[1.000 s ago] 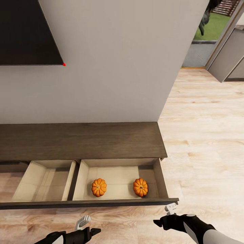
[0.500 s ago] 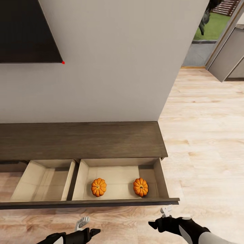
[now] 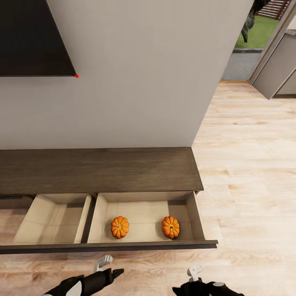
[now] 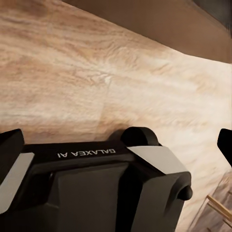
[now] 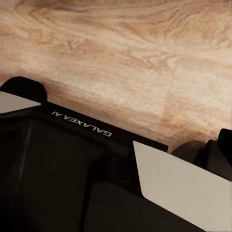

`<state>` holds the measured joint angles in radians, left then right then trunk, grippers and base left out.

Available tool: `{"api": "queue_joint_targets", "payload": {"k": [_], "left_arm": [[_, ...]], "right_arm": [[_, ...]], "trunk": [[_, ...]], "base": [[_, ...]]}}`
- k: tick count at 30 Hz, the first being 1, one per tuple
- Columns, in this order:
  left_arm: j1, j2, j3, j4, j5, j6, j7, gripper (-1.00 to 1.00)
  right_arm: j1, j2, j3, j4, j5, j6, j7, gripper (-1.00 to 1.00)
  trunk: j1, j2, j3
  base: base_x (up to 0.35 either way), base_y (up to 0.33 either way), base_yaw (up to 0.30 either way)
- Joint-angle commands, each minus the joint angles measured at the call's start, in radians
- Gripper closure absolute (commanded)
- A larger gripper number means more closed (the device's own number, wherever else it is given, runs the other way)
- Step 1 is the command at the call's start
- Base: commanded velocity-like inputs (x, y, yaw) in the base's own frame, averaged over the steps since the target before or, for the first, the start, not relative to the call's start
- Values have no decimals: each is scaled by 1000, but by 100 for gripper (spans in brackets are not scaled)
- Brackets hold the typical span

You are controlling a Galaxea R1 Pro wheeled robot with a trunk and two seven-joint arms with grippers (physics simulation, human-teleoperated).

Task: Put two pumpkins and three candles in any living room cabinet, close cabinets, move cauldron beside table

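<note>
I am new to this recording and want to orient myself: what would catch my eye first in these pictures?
First, the two orange pumpkins lying apart in the right compartment of the open drawer of the dark-brown cabinet against the wall; the left compartment holds nothing. Then the black screen on the wall at upper left, and the left gripper and right gripper low over the wood floor.

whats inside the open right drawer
Two pumpkins lie apart on the tan floor of the right drawer. No candles show; the strip just behind its front panel is hidden.
</note>
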<state>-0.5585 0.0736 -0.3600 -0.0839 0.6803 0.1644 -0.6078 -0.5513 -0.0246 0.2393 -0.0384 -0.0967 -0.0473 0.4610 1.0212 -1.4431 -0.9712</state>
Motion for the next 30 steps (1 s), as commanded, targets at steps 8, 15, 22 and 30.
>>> {"api": "queue_joint_targets", "payload": {"k": [8,15,22,30], "left_arm": [[0,-2,-4,-10,-2,-210,727,-100],[1,-28,-8,2,-6,-222,780,-100],[2,-32,-8,7,-5,-223,781,-100],[2,-33,-8,7,-5,-223,778,-100]], "right_arm": [[1,81,0,0,-1,-287,-397,-100],[1,99,0,1,0,-307,-469,-100],[1,97,0,1,0,-309,-472,-100],[1,95,0,2,0,-309,-472,-100]], "trunk": [[0,0,0],[0,0,0],[0,0,0],[19,-35,-16]], "base": [[0,0,0],[0,0,0],[0,0,0],[0,0,0]]}}
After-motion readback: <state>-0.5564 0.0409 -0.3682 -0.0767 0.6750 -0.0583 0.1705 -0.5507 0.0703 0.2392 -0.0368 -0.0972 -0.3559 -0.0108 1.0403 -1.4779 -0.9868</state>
